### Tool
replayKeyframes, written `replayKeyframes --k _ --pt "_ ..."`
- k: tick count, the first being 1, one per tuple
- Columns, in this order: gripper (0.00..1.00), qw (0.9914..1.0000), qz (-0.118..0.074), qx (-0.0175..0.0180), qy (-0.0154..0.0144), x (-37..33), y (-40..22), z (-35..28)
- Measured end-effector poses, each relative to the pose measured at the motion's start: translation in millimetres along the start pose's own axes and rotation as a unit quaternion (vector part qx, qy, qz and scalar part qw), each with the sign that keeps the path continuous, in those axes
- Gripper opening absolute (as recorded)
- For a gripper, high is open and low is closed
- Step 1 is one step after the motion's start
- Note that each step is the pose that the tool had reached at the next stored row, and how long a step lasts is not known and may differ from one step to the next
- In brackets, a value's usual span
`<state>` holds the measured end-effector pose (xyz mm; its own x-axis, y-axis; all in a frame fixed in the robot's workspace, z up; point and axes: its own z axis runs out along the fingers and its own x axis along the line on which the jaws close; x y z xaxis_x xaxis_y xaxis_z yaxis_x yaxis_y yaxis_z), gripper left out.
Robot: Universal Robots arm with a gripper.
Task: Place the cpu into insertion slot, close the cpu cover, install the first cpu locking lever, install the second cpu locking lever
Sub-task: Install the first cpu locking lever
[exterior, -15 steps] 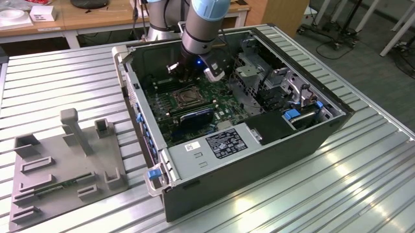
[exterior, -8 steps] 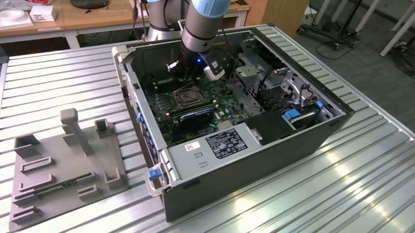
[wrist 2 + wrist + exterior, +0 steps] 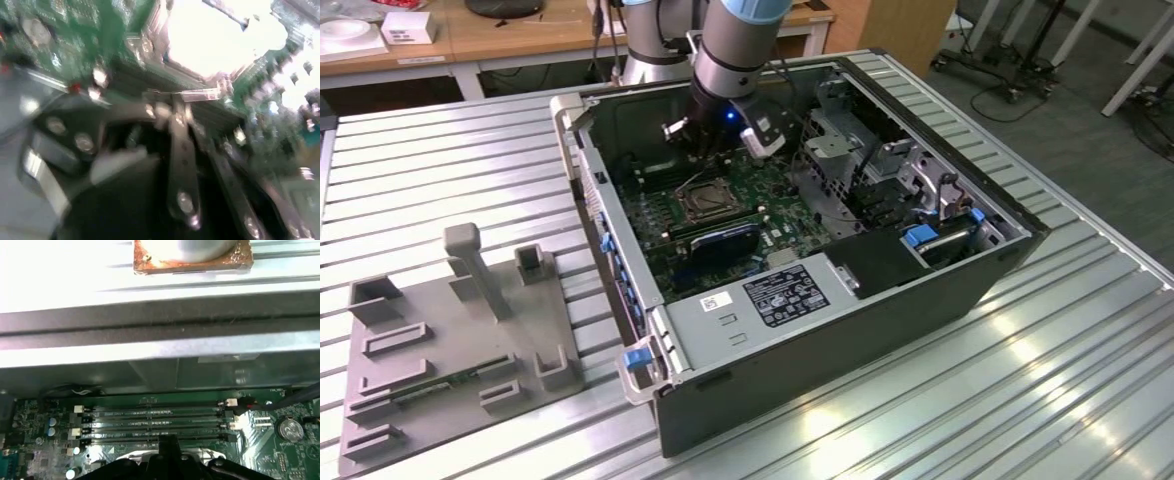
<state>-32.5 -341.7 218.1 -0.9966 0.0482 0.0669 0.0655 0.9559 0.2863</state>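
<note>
The insertion slot (image 3: 703,200) sits mid-board in the open computer case (image 3: 881,300), beside the memory slots (image 3: 155,422). Whether the cpu lies in it I cannot tell. The gripper (image 3: 708,160) hangs just above the slot, offset toward the case wall by the arm's base. It is closed.

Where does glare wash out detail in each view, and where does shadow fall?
Exterior view: reflected light streaks the ribbed metal table, while the motherboard inside the case lies in shade. Second wrist view: a blown-out white patch hides the centre of the insertion slot. First wrist view: the table beyond the case wall is washed to white; the memory slots are evenly lit.
</note>
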Motion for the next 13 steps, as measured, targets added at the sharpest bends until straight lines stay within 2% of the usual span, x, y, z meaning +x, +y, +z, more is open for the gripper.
replayKeyframes --k 6,13 --pt "0.11 1.00000 0.000 -0.0003 -0.0001 0.4 0.6 -1.4" --pt "0.11 1.00000 0.000 -0.0006 -0.0001 5.2 0.2 -1.2"
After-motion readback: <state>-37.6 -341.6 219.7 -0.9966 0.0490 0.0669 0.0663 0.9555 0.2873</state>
